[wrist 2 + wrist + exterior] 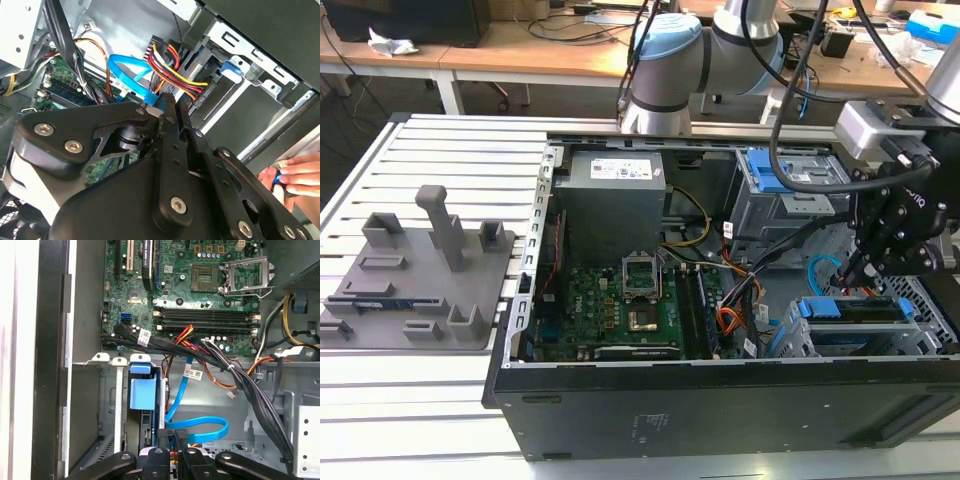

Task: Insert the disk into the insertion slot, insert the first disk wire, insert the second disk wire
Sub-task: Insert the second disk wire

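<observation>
While I'm watching the exterior view, the gripper (865,268) is hanging inside the open PC case (720,410), just above the disk (855,310). The disk, in its blue caddy, is sitting in the insertion slot (800,345) at the case's front corner, beside the motherboard (620,300).

In the second wrist view the gripper (167,100) fingers are reading pressed together, tips right at the plug end of the second disk wire, the light blue one. I can't tell if they're pinching the plug or only touching it. The second disk wire (130,75), light blue, is looping just beside the first disk wire, the red-orange-yellow bundle, on the motherboard side.

In the first wrist view the gripper (172,437) tips are sitting over the blue cable's (200,427) loop, next to the caddy's blue tab (142,390). The cable is running up from there toward the motherboard (190,295).

A person's fingers (295,177) are holding something small and blue outside the case, on the disk caddy's side.

I'm also seeing the grey fixture block (420,270) resting on the table (440,160), well apart from the case.
</observation>
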Controlling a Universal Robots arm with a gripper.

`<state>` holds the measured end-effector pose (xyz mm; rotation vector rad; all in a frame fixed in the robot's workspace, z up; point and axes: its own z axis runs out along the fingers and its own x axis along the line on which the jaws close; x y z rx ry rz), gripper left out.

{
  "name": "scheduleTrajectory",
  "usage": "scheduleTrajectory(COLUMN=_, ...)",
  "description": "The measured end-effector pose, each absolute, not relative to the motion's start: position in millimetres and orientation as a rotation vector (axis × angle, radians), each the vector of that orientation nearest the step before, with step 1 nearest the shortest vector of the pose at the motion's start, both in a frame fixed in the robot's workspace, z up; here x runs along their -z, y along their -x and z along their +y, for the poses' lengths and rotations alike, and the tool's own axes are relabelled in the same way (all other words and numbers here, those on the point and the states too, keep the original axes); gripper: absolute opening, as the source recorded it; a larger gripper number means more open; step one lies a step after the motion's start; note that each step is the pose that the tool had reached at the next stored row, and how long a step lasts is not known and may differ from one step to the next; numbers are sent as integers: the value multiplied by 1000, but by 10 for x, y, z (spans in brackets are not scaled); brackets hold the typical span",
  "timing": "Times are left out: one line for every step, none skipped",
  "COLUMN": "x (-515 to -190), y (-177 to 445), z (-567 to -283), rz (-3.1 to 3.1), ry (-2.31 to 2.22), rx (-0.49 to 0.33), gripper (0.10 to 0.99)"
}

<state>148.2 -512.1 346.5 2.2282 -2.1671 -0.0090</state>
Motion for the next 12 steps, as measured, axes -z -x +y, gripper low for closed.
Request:
scheduleTrajectory(x=-3465, y=-1482, z=-5124, rz=-2174, ry=-2232, rx=20, gripper=161)
scheduleTrajectory(x=-3465, y=-1483, z=-5128, rz=-2181, ry=-2237, rx=34, gripper=161)
scheduleTrajectory(x=-3465, y=-1483, z=-5139, rz=-2187, ry=-2239, rx=42, gripper=161)
scheduleTrajectory(x=-3465, y=-1483, z=-5150, rz=-2187, ry=-2239, rx=43, gripper=161)
scheduleTrajectory(x=-3465, y=-1483, z=-5167, rz=-2188, ry=-2238, rx=43, gripper=161)
scheduleTrajectory(x=-3465, y=-1483, z=-5168, rz=-2188, ry=-2238, rx=43, gripper=161)
scheduleTrajectory(x=-3465, y=-1483, z=-5169, rz=-2188, ry=-2238, rx=43, gripper=161)
scheduleTrajectory(x=-3465, y=-1483, z=-5169, rz=-2188, ry=-2238, rx=43, gripper=161)
scheduleTrajectory(x=-3465, y=-1483, z=-5169, rz=-2188, ry=-2238, rx=43, gripper=161)
scheduleTrajectory(x=-3465, y=-1483, z=-5169, rz=-2188, ry=-2238, rx=43, gripper=161)
scheduleTrajectory(x=-3465, y=-1483, z=-5173, rz=-2189, ry=-2237, rx=43, gripper=161)
scheduleTrajectory(x=-3465, y=-1483, z=-5176, rz=-2191, ry=-2236, rx=43, gripper=161)
